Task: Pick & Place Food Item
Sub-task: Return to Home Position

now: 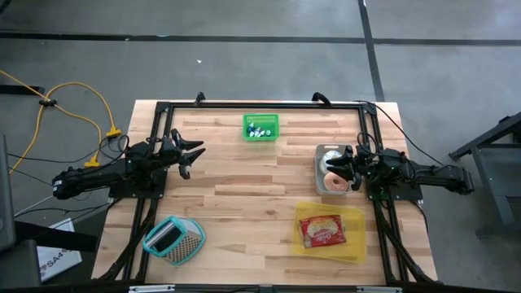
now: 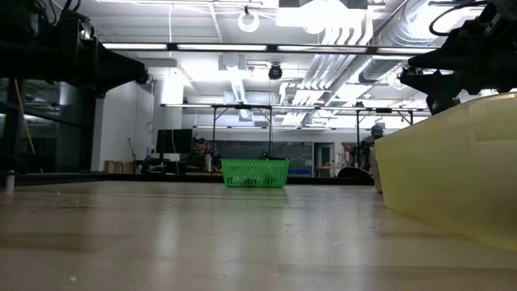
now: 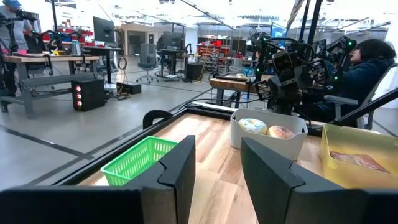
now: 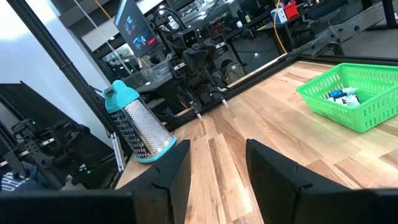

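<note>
A white bin (image 1: pixel 332 172) at the table's right holds two round pastries, one iced (image 3: pixel 252 126) and one plain (image 3: pixel 281 132). A red food packet (image 1: pixel 323 230) lies in a yellow tray (image 1: pixel 352 244) near the front right. My right gripper (image 1: pixel 338 167) hovers open over the bin's left part and touches nothing. My left gripper (image 1: pixel 192 155) hangs open above the table's left side, pointing toward the right, with nothing between its fingers (image 3: pixel 177 165). Both grippers stay well above the wood.
A green basket (image 1: pixel 260 127) with small items stands at the far middle. A teal-capped grater (image 1: pixel 173 238) stands at the front left. A black frame (image 1: pixel 163 110) runs along the table's edges. The bare wood in the middle (image 1: pixel 252 195) is free.
</note>
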`<action>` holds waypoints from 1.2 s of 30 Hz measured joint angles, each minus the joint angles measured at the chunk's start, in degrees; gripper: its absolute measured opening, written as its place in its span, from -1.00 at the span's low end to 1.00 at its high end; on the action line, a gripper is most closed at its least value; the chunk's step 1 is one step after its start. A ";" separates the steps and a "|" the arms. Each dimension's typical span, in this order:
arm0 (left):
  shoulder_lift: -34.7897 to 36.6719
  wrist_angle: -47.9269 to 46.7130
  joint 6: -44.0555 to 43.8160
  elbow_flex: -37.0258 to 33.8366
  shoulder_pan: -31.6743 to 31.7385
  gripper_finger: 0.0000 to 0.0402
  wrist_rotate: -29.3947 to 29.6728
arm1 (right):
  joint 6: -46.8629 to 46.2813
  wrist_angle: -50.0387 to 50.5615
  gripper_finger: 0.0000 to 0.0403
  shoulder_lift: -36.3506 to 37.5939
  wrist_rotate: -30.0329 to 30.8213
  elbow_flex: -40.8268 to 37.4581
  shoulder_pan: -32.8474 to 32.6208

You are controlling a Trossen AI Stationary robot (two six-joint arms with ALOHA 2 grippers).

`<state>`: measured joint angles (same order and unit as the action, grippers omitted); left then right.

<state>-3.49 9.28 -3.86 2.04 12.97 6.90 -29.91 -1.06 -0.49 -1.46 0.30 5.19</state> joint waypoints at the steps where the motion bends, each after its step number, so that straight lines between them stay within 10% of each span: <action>1: 0.00 0.00 0.00 0.00 -0.03 -0.39 0.00 | -0.01 0.00 -0.30 0.00 -0.01 0.01 0.01; 36: 0.94 -0.24 12.00 -1.53 -1.27 -0.39 0.70 | 0.00 0.00 -0.30 0.00 -0.02 0.00 0.00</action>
<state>-2.55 9.04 8.14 0.51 11.70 7.60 -29.91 -1.06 -0.49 -1.48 0.30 5.19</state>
